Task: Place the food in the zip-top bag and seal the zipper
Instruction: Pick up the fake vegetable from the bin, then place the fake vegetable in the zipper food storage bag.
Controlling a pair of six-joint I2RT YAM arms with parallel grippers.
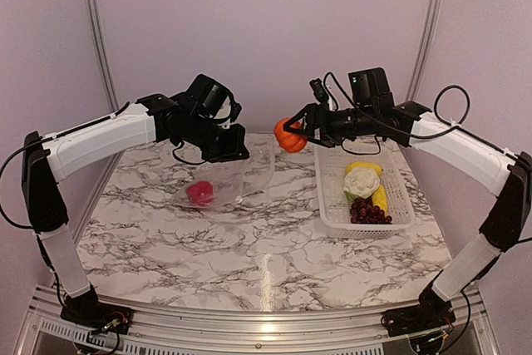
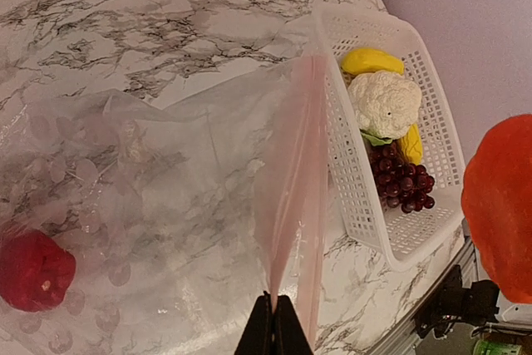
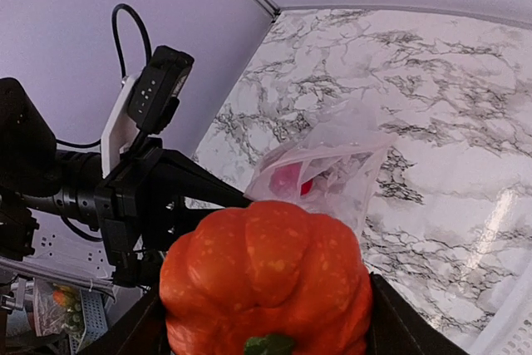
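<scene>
The clear zip-top bag [image 1: 224,180] lies on the marble table with a red pepper [image 1: 200,193] inside. My left gripper [image 2: 273,322] is shut on the bag's zipper strip [image 2: 291,205] and holds the mouth edge up. My right gripper [image 1: 293,132] is shut on the orange round fruit [image 3: 266,280] and holds it in the air right of the bag's mouth, between bag and basket. The cauliflower [image 1: 362,181], yellow pieces [image 1: 378,198] and purple grapes [image 1: 366,212] lie in the basket. The bag with the pepper also shows in the right wrist view [image 3: 320,172].
The white lattice basket [image 1: 401,205] stands at the right of the table, close beside the bag's mouth; it also shows in the left wrist view [image 2: 366,222]. The left arm [image 3: 158,189] is near the right gripper. Metal frame posts stand at the back corners.
</scene>
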